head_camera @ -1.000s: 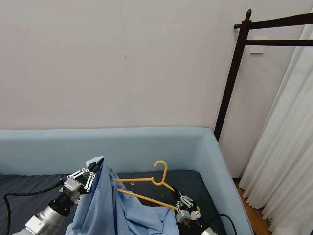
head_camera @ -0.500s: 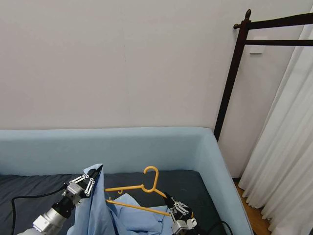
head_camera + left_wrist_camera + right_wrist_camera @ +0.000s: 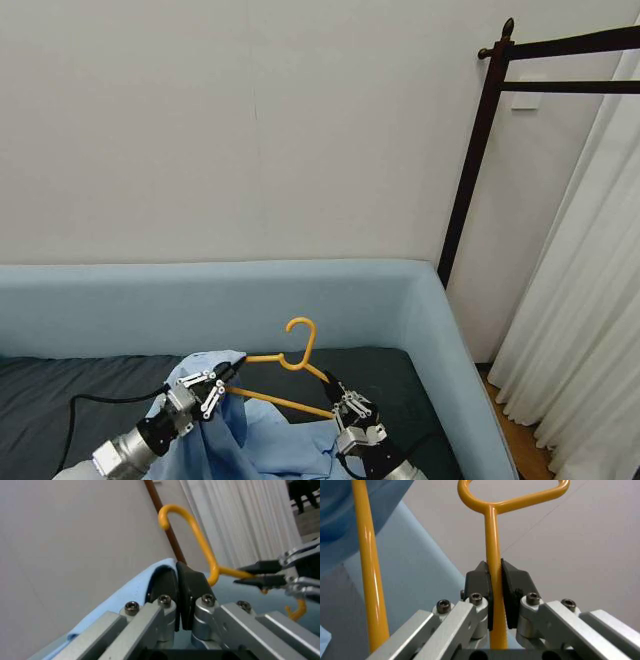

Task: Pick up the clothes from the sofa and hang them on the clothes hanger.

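We found the light-blue sofa (image 3: 300,290) spanning the lower part of the head view, its dark grey seat cushion (image 3: 60,385) set below the padded back. A white curtain (image 3: 590,300) hung at the robot's right. Just beside it stood a dark wooden clothes rack (image 3: 470,170), well apart from the garment.

The light-blue shirt (image 3: 265,445) was bunched over the seat, between the two arms. One part of it was lifted clear of the cushion. The yellow hanger (image 3: 280,402) was raised above the shirt and tilted, with its hook uppermost against the sofa back. Its left end met the lifted fabric.

The left gripper (image 3: 222,376) was at the raised edge of the shirt, by that end of the hanger. In the left wrist view its black pads (image 3: 192,583) were pressed together with a fold of the blue cloth (image 3: 130,592) caught at the tips, and no gap was seen between them.

The right gripper (image 3: 345,400) was on the right arm of the hanger, to the right of the hook. In the right wrist view its pads (image 3: 515,579) were closed tight on the yellow bar (image 3: 492,536), one on each side and both touching it. The left wrist view showed the same grip from farther off.
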### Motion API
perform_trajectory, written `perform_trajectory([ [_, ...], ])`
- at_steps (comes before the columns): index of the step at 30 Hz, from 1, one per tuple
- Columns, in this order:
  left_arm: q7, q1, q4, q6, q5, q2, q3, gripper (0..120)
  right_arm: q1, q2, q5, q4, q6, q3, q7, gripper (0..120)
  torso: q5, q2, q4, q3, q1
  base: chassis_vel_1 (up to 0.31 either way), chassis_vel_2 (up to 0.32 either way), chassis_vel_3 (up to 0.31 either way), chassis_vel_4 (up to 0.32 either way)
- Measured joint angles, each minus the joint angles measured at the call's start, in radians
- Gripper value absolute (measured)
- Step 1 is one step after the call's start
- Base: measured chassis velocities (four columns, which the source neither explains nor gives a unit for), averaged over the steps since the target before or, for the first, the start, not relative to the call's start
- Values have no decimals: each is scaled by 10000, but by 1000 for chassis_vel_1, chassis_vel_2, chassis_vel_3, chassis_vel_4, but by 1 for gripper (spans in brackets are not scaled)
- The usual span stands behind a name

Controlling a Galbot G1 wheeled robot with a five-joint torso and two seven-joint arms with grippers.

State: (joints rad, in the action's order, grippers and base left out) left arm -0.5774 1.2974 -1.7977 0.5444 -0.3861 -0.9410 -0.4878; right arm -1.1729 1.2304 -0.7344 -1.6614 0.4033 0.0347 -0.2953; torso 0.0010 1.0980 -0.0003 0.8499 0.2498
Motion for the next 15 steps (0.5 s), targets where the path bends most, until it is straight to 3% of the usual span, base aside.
perform_trajectory([
  [8,-98,326,-34,417,398,-270,-453,0,-42,90,61,102,-587,-84,-103,5,0,0,0,0,-1,0,0,0,0],
  [15,1548,324,139,494,1542,-559,-704,0,-405,-245,248,-173,-1626,9,-791,5,0,0,0,-1,-1,0,0,0,0],
])
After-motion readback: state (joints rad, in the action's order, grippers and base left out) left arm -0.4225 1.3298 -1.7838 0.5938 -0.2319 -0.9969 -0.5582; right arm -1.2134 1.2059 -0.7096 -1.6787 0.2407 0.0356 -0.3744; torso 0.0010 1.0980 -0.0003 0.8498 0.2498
